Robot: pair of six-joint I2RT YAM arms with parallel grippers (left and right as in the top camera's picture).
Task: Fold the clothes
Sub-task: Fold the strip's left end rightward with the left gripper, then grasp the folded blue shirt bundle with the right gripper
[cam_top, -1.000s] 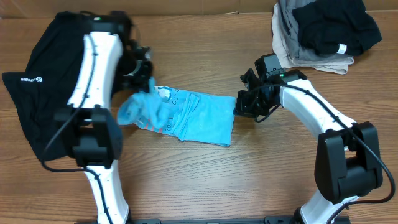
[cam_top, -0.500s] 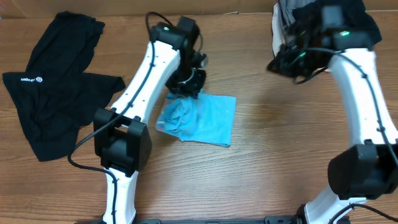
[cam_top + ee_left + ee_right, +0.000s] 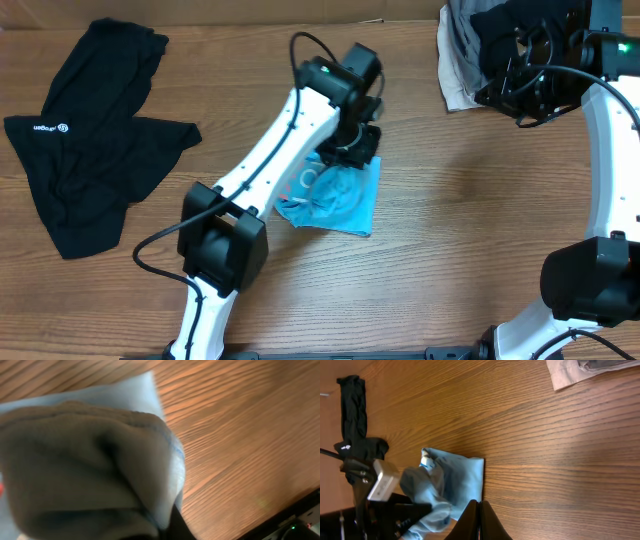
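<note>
Wood-grain table (image 3: 460, 230) is being used as the work surface. Black top (image 3: 90, 160) with a small white logo is being shown spread flat at the far left, well apart from both arms. A gray garment (image 3: 455, 88) with a black garment (image 3: 500, 35) on it is being shown piled at the top-right corner. Light blue T-shirt (image 3: 350, 205) is being held partly folded near the table's middle: the lower layer is lying flat, and a bunched portion is being held over it. Left claw (image 3: 352, 150) is being pinched on that bunch; the cloth is filling most of the left wrist view. Right claw (image 3: 479, 519) is being held above bare table just beside the pile, fingers pressed together, nothing between them.
</note>
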